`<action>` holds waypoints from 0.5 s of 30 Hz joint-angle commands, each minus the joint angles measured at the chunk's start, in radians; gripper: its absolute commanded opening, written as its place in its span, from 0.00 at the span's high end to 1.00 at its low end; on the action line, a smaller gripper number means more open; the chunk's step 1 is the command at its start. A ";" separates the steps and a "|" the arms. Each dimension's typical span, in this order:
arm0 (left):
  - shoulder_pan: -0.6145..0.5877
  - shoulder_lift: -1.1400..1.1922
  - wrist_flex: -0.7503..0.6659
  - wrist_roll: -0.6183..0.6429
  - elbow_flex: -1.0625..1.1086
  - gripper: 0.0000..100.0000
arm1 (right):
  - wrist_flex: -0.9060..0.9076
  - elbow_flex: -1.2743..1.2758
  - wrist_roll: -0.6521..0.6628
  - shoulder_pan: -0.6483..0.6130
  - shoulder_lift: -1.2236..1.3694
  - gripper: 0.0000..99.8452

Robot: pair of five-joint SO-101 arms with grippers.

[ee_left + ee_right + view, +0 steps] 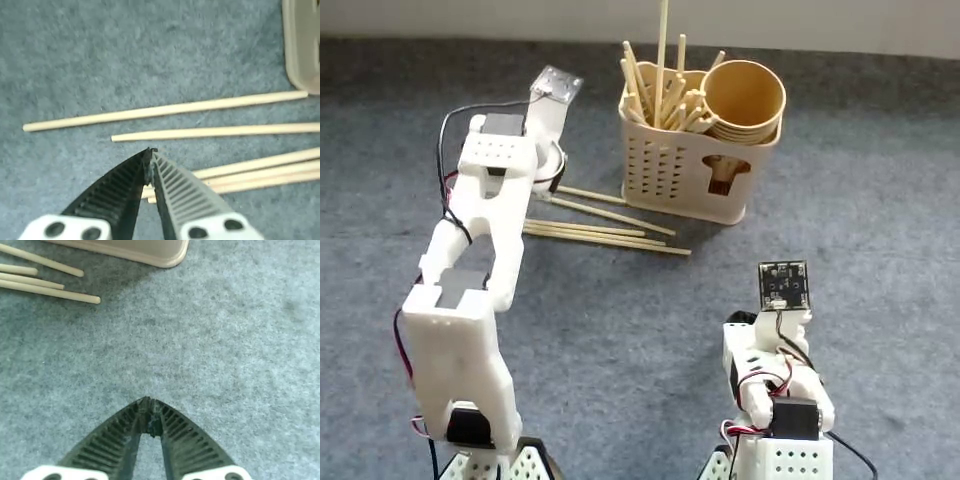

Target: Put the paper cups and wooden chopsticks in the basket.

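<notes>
the paper cups (745,95) already sit stacked in the basket (690,175), so the step in hand looks like collecting the loose wooden chopsticks (605,232) lying on the carpet (620,340) just beside it. the left gripper (151,152) hangs over them, jaws pressed together on nothing; it likely needs to open and drop around one. the right gripper (147,402) is likewise closed and empty, over bare carpet.

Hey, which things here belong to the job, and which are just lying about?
Job things: basket, paper cups stacked inside it, upright chopsticks inside it, loose chopsticks lying beside it.
Just there: grey carpet.
</notes>
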 commanded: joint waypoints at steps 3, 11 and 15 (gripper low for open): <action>-0.002 0.074 -0.339 -0.009 -0.036 0.99 | -0.021 0.097 0.012 0.010 -0.012 1.00; -0.022 0.328 -0.520 -0.017 -0.108 0.99 | -0.021 0.097 0.012 0.010 -0.012 1.00; -0.025 0.321 -0.310 -0.017 -0.165 0.99 | -0.021 0.097 0.012 0.010 -0.012 1.00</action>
